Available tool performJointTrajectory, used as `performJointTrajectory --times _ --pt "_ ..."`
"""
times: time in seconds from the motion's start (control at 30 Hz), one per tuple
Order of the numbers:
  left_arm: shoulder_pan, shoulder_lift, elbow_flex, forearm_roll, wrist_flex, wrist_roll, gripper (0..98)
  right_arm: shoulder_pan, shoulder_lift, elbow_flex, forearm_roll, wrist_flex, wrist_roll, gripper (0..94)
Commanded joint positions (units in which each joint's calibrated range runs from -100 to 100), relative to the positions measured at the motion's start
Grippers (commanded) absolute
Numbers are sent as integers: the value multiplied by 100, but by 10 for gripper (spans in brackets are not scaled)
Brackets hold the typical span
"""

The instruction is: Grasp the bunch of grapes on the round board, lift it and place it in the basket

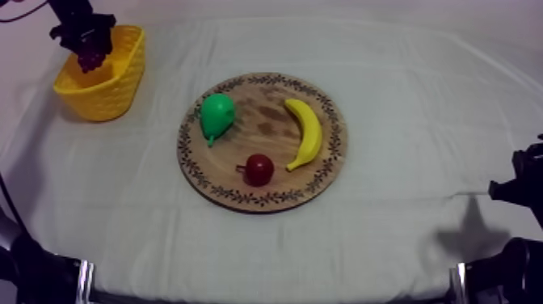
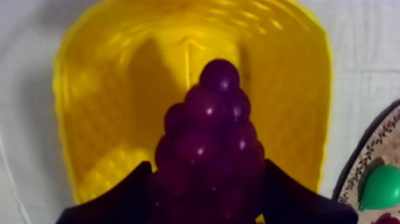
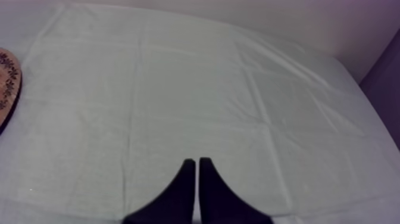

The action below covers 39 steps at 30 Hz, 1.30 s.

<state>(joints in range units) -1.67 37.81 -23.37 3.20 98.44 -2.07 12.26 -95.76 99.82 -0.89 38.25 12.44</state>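
Bunch of grapes, glossy dark purple, being released by left fingers over yellow basket; right fingers closed, empty.

Dim even light; soft shadow on cloth; small glints on grapes.

- The left end effector is releasing the bunch of grapes over the yellow basket.
- A pear is lying on the wooden board beside it.
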Motion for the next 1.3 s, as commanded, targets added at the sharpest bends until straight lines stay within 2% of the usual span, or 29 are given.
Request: performJointTrajectory --times 0.0,0.1,0.2,0.33,0.5,0.67,0.87,1.07,1.27 --pt "3 103 -9 12 17 56 718 -1 1 -5 -1 -2 -1 3" --pt "14 218 -19 19 62 115 853 -1 1 -5 -1 -2 -1 3" --pt "26 297 -98 -6 108 231 927 -1 1 -5 -1 -2 -1 3" --pt "31 338 -245 -21 120 316 957 -1 1 -5 -1 -2 -1 3" --pt "40 221 -256 -81 123 255 953 -1 1 -5 -1 -2 -1 3" --pt "46 -129 -79 -137 96 232 891 -1 1 -5 -1 -2 -1 3" --pt "48 -895 508 -203 -231 219 736 -1 1 -5 -1 -2 -1 3" --pt "47 -1984 1549 -205 -1052 22 549 -1 1 -5 -1 -2 -1 3" --pt "81 -3295 2957 -222 -2097 -140 424 -1 1 -5 -1 -2 -1 3"
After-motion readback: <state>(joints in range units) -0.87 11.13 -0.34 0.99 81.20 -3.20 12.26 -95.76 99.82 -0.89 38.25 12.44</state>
